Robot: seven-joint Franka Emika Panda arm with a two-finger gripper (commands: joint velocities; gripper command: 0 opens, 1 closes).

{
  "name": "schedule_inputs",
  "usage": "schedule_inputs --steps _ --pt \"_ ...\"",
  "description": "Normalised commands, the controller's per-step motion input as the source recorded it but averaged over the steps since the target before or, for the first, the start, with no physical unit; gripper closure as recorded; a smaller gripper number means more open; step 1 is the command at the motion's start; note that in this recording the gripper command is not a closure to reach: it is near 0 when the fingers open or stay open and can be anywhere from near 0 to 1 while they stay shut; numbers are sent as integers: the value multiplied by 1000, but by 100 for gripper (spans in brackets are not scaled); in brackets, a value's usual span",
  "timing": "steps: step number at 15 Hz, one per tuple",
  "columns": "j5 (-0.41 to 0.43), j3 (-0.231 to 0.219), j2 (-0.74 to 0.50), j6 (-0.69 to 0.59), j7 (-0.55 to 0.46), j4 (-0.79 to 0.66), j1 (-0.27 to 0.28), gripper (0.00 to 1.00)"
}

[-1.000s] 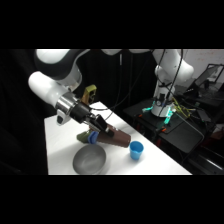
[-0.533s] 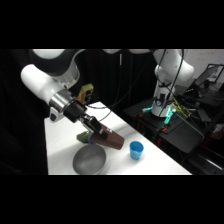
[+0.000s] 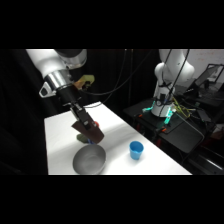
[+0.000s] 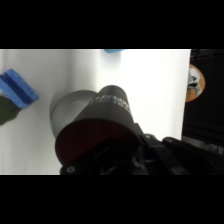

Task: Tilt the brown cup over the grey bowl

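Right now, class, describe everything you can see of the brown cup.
The brown cup is a small, dark brown, tapered tumbler, with white lettering and without a handle. The gripper holds it in the air, tilted, just above the far rim of the grey bowl. In the wrist view its reddish mouth faces the camera, with the bowl behind it.

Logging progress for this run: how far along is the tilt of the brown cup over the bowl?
Done: the tool has the cup grasped and lifted off the table. In hand: the cup hangs tilted above the bowl's far rim; the wrist view shows its mouth turned toward the camera, with the bowl beyond it. Left: apparently little, perhaps turning it back upright and setting it down. The blue cup stands apart.
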Motion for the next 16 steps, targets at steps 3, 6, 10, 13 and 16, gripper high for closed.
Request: schedule_inputs --steps 3,6,10,13,16 --pt "-297 -166 -717 790 131 -990 92 7" --pt "-379 -163 -593 873 291 -988 135 7" --pt "-327 -129 -516 830 430 -992 141 7" --pt "-178 -89 -495 595 297 -993 88 7" --pt "-50 -71 -462 605 98 -946 35 7"
